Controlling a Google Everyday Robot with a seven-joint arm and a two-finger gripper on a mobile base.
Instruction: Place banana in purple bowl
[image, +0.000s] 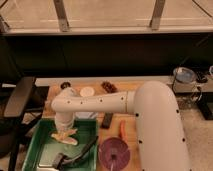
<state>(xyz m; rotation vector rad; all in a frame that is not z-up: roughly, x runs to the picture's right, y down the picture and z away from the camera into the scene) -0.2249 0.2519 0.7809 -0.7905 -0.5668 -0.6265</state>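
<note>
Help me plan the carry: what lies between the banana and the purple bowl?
In the camera view, a dark curved utensil and the right wall of the green tray lie between the banana and the purple bowl. The tool is right over the banana.

Pincer (64, 128) at banana (66, 137), over tray (36, 142); bowl (114, 152) right of tray.

high view down, jaws over green tray (40, 148)

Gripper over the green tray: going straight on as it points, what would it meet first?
The gripper points down; first in line is the banana directly beneath it in the green tray, then the tray floor. Contact may already exist; depth is unclear.
</note>
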